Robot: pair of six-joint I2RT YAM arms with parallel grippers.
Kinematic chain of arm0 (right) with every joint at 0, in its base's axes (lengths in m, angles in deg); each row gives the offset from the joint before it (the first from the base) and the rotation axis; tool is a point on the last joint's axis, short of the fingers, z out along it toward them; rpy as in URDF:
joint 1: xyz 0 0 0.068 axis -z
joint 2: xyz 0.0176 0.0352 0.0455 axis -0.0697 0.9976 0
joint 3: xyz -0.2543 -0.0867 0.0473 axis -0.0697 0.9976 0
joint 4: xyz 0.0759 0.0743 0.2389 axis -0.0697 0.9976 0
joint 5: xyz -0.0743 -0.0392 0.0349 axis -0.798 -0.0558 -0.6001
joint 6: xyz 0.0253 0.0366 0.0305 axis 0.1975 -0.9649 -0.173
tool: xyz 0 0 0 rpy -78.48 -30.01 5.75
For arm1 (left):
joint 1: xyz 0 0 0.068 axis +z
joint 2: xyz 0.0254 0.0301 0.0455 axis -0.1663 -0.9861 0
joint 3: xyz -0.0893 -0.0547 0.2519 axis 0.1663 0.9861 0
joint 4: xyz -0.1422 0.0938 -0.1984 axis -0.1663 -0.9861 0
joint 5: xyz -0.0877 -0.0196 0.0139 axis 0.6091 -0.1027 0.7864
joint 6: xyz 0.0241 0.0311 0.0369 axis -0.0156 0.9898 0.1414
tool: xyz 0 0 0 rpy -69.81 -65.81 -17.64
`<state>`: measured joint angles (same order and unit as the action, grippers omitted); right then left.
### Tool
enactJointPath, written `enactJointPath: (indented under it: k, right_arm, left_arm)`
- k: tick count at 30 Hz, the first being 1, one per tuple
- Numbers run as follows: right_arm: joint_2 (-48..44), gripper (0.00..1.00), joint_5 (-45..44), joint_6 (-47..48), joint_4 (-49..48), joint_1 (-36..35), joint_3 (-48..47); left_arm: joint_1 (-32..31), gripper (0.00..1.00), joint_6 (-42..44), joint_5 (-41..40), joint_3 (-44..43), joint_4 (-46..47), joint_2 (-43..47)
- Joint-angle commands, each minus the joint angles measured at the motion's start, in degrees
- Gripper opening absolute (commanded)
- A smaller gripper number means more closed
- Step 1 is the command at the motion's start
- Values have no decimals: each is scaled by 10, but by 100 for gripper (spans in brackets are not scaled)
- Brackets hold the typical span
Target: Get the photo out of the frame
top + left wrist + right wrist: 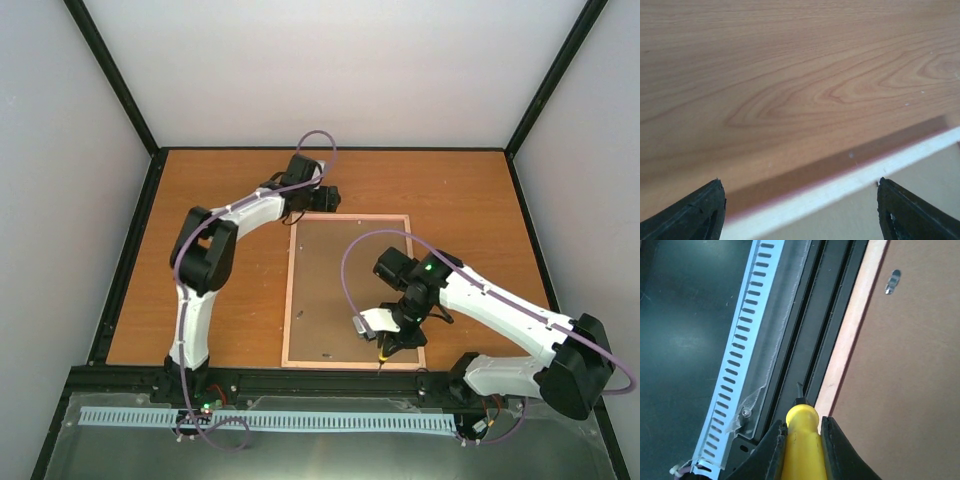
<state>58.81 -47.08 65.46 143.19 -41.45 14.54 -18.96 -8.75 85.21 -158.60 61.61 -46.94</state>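
The pink frame lies face down on the wooden table, its brown backing board facing up. The photo is hidden under the board. My left gripper is open at the frame's far edge; in the left wrist view its jaws straddle the pale frame rim with the board beside it. My right gripper is shut on a yellow-handled tool at the frame's near edge. The tool's dark tip points over the black rail, just beside the frame.
A small metal tab sits on the backing board. A black rail runs along the table's near edge, with a white slotted strip beyond it. Grey walls and black posts close in the table.
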Motion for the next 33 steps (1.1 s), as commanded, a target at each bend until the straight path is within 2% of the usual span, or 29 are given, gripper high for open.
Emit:
enactJointPath:
  k: [1, 3, 5, 8, 16, 22, 33]
  right_arm:
    - [-4, 3, -20, -24, 12, -18, 11]
    - [-7, 3, -55, -54, -14, -20, 20]
    - [-11, 3, -125, -95, -53, -21, 33]
    - [-18, 3, -195, -118, -86, -21, 44]
    - [-44, 3, -255, -128, -123, -1, 21]
    - [-32, 3, -305, -95, -151, 69, 22]
    - [10, 3, -314, -52, -221, 215, 4]
  left_arm:
    - [5, 82, 76, 32, -102, -48, -77]
    - [5, 82, 97, 44, -130, -58, -103]
    - [6, 81, 110, 57, -149, -73, -121]
    - [6, 80, 122, 70, -129, -77, -122]
    - [17, 77, 166, 59, -70, -94, -95]
    - [23, 70, 163, 85, -1, -103, -56]
    - [23, 65, 101, 23, 207, -136, 62]
